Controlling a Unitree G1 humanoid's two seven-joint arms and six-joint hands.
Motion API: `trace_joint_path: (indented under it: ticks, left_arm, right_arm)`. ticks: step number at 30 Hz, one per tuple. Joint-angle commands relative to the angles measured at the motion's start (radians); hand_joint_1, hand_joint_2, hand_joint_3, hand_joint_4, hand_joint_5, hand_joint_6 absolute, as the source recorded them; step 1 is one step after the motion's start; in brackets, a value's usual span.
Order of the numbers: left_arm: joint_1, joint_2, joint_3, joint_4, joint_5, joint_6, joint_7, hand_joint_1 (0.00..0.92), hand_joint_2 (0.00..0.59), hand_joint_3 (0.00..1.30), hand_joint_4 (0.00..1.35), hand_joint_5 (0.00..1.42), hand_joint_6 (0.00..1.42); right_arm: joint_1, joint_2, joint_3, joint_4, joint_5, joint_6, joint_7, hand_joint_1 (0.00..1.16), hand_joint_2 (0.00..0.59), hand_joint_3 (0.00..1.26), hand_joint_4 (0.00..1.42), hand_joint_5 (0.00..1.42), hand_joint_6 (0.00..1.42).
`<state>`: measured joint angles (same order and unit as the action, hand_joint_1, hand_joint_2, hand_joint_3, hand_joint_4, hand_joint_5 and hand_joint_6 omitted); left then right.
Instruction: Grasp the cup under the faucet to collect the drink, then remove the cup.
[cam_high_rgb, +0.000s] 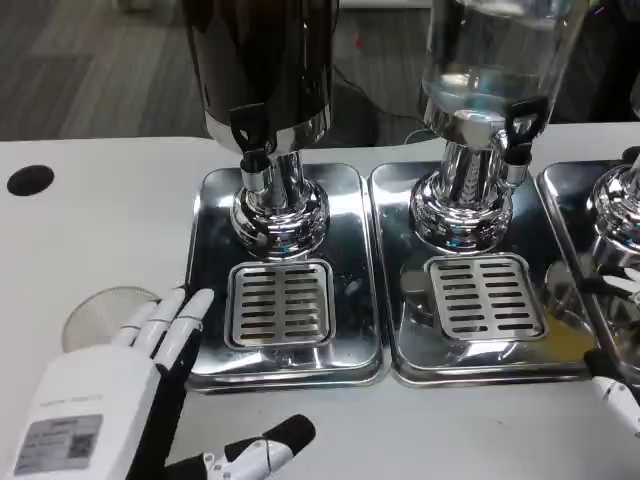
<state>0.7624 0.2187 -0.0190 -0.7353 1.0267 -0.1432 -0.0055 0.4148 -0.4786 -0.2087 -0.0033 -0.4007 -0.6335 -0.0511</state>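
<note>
Approach step in hand: left hand (110, 400), at seven o'clock, is spread and empty beside the clear cup (100, 315) at nine o'clock; right hand (615, 395) fingers spread; next move likely requires grasping the cup, carrying it under the dark dispenser's faucet (250, 135).

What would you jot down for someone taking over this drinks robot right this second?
Left hand: open, holding nothing, beside the left drip tray and next to a round clear thing on the table, possibly the cup.
Right hand: fingertips at the picture's right edge; fingers spread.
No cup stands on the grate beneath the dark dispenser's faucet.
Done: nothing that shows. Left: grasp the cup, fill it, remove it.
</note>
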Motion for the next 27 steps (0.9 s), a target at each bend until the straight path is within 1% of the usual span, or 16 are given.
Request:
trace_joint_path:
  ticks: [1,6,10,16,22,25,27]
  left_arm:
    - [-0.001,-0.002,0.001,0.001,-0.009,0.002,0.002,0.000,0.068,0.13,0.03,0.12,0.34]
    - [-0.011,-0.003,-0.001,0.020,-0.011,0.002,0.009,0.000,0.068,0.13,0.03,0.12,0.36]
    - [-0.042,-0.011,0.015,0.039,-0.029,0.026,0.003,0.000,0.067,0.14,0.04,0.13,0.39]
    - [-0.094,-0.026,0.073,0.039,-0.088,0.095,-0.016,0.000,0.064,0.14,0.05,0.17,0.42]
    - [-0.121,-0.022,0.127,0.003,-0.124,0.135,-0.033,0.000,0.063,0.14,0.05,0.17,0.42]
    - [-0.129,-0.024,0.152,-0.015,-0.132,0.153,-0.043,0.000,0.057,0.14,0.05,0.17,0.41]
    - [-0.146,-0.026,0.167,-0.018,-0.124,0.182,-0.060,0.000,0.046,0.14,0.05,0.17,0.42]
  right_arm:
    - [0.007,0.002,0.000,-0.012,0.013,-0.007,0.003,0.57,0.387,0.28,0.15,0.11,0.00]
    - [0.011,0.009,0.008,-0.023,0.004,-0.001,0.003,0.57,0.387,0.28,0.15,0.11,0.00]
    - [0.019,0.014,0.011,-0.025,0.001,-0.006,0.000,0.57,0.387,0.28,0.15,0.11,0.00]
    - [0.026,0.010,0.008,-0.019,0.007,-0.014,-0.003,0.57,0.388,0.28,0.15,0.11,0.00]
    - [0.023,0.009,0.011,-0.007,0.004,-0.015,-0.005,0.57,0.393,0.28,0.15,0.11,0.00]
    - [0.022,0.010,0.014,-0.004,0.003,-0.014,-0.004,0.57,0.396,0.28,0.15,0.11,0.00]
    - [0.021,0.011,0.016,-0.003,0.004,-0.014,-0.003,0.57,0.398,0.28,0.15,0.11,0.00]
